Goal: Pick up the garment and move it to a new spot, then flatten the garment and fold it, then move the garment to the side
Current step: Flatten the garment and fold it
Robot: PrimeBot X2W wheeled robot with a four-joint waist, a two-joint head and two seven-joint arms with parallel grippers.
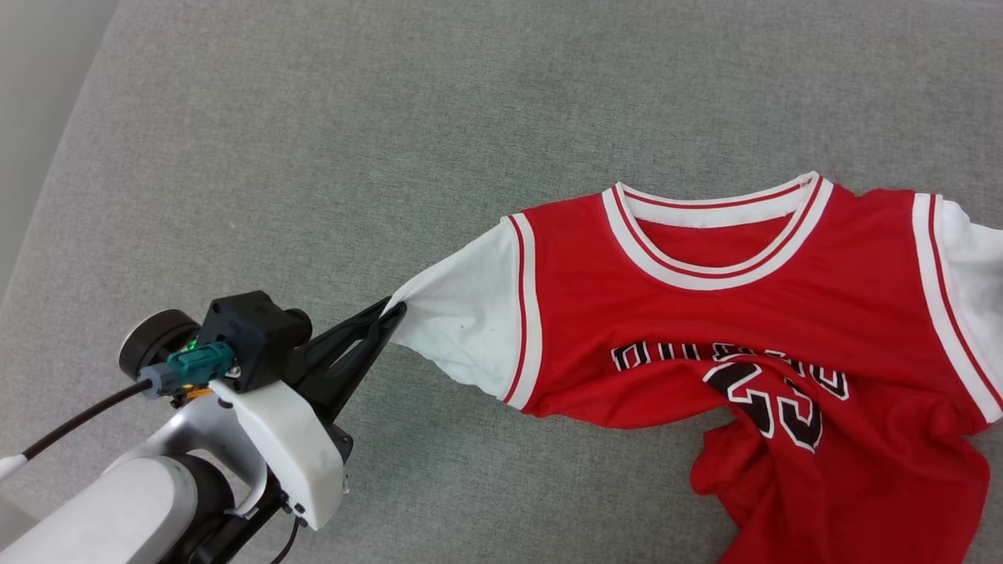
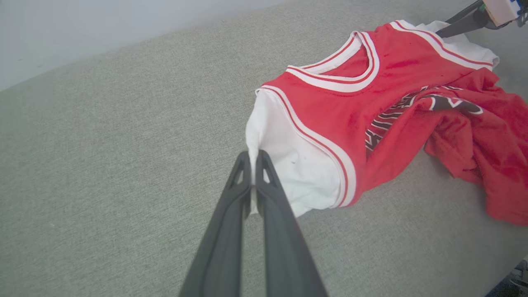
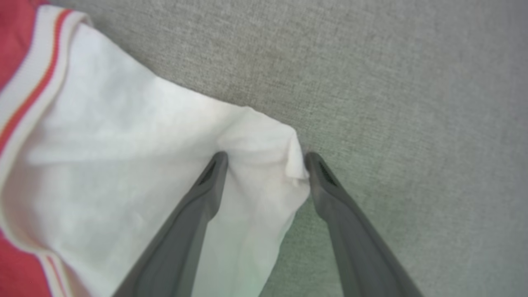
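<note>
- Left gripper (image 1: 394, 311) has its fingers pressed together on the cuff edge of a white sleeve (image 1: 462, 321), which is stretched taut
- Right gripper (image 3: 266, 159) stands spread, one finger on the other sleeve (image 3: 123, 165) and one just beside its corner
- Both sleeves belong to the garment (image 1: 705, 313), lying chest-up on the grey fabric surface (image 1: 313, 157), with its lower half crumpled

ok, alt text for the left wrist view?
The left gripper is shut on the garment, pinching the edge of its near white sleeve; the red jersey lies partly bunched on a grey fabric surface. The right gripper is at the far sleeve, top right.
</note>
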